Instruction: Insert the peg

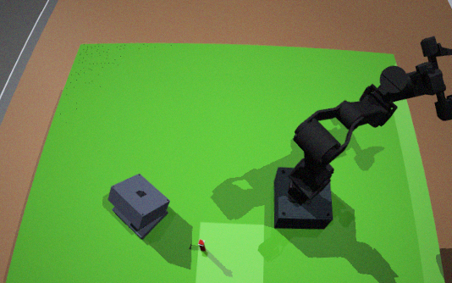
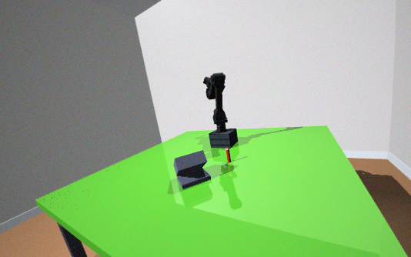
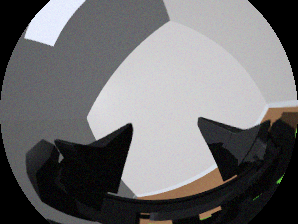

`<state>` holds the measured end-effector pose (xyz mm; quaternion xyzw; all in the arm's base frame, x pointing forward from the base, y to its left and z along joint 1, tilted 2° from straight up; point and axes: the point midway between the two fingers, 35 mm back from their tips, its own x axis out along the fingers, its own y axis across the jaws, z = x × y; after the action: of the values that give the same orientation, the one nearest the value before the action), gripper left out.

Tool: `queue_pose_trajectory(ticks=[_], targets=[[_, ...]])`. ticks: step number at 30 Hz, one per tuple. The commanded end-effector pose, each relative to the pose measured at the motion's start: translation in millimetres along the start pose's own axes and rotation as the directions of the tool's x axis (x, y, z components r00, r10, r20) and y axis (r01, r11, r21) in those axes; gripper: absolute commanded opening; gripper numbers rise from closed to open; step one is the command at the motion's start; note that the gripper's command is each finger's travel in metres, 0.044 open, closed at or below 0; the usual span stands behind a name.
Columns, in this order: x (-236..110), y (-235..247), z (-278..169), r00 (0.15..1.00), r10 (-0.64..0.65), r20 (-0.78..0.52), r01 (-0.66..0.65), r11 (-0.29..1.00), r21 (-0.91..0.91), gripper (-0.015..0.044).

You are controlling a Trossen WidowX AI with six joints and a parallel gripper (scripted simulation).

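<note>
The peg (image 1: 201, 245) (image 2: 228, 155) is small and red with a pale top edge and stands upright on the green table. Its exact cross-section is too small to tell. The dark grey-blue sloped panel block (image 1: 148, 206) (image 2: 190, 163) stands to the left of the peg in the top and exterior views. Its face has one dark hole (image 1: 141, 193), with an angular-looking outline; the hole is hidden in the exterior view. My gripper (image 3: 166, 124) is open and empty, raised high at the far right of the top view, well away from peg and panel, its fingertips partly cut off there.
The arm's dark base (image 1: 302, 212) (image 2: 223, 138) stands on the green table (image 1: 169, 106) (image 2: 289, 185), to the right of the peg in the top view. A small dark mark lies beside the peg. The wrist view faces the walls.
</note>
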<state>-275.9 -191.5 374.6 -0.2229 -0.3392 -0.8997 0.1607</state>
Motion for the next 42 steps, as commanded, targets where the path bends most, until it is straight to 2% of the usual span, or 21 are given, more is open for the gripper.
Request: queue_pose_trajectory(ticks=[1,2,18,42], targets=[[-0.2,0.6,-0.6,1.000,0.002,-0.002,-0.002,1.000,0.000,0.0426],[-0.8,2.5,-2.4,1.000,0.006,-0.010,-0.006,1.000,0.002,0.0440],[-30.8,63.1,-49.8,0.958,0.174,-0.227,-0.164,0.984,0.062,0.0440],[-107.9,145.4,-103.4,0.784,0.402,-0.473,-0.332,0.915,0.228,0.0440]])
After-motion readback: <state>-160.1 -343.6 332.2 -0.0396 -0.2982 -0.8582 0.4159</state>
